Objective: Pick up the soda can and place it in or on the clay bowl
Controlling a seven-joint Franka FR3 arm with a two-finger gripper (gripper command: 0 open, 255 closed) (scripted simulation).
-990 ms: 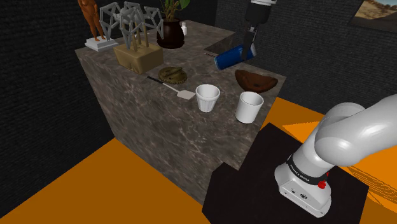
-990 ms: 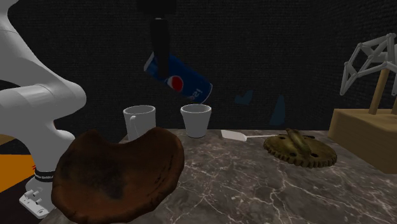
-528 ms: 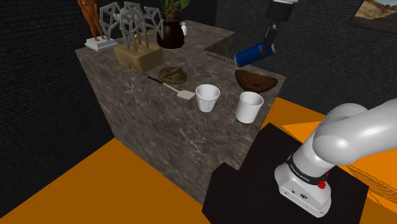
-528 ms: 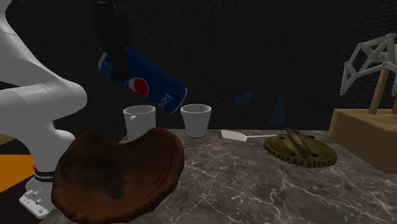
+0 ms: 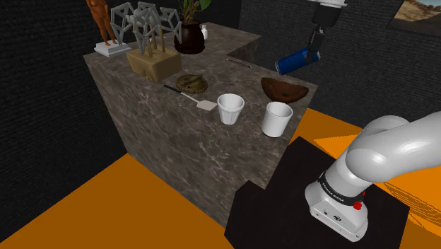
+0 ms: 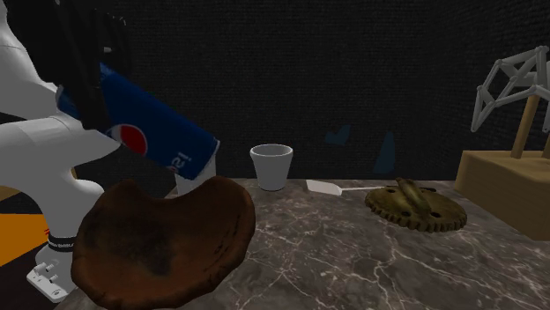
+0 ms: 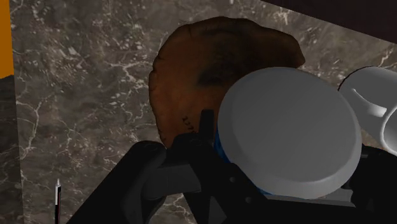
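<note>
My black gripper [image 5: 314, 44] is shut on a blue soda can [image 5: 297, 59] and holds it tilted in the air. The can hangs above the brown clay bowl [image 5: 284, 90], which rests near the marble counter's corner closest to the stand. In the second exterior view the can [image 6: 150, 134] slants down toward the bowl [image 6: 163, 239] and hides most of the white mug. The wrist view shows the can's grey end [image 7: 289, 140] clasped between the fingers, with the bowl [image 7: 197, 70] directly below it.
A white mug [image 5: 276, 118] and a white cup [image 5: 230, 108] stand at the counter's near edge beside the bowl. A white spatula [image 5: 196, 99], a brass gear-shaped piece [image 5: 191, 83], a wire sculpture on a block [image 5: 151, 42], a potted plant [image 5: 189, 28] and a figurine [image 5: 104, 25] lie farther back.
The gripper has carried the can toward the shoulder view's right, from beyond the bowl's far side to above it. In the second exterior view the can moved left and closer.
</note>
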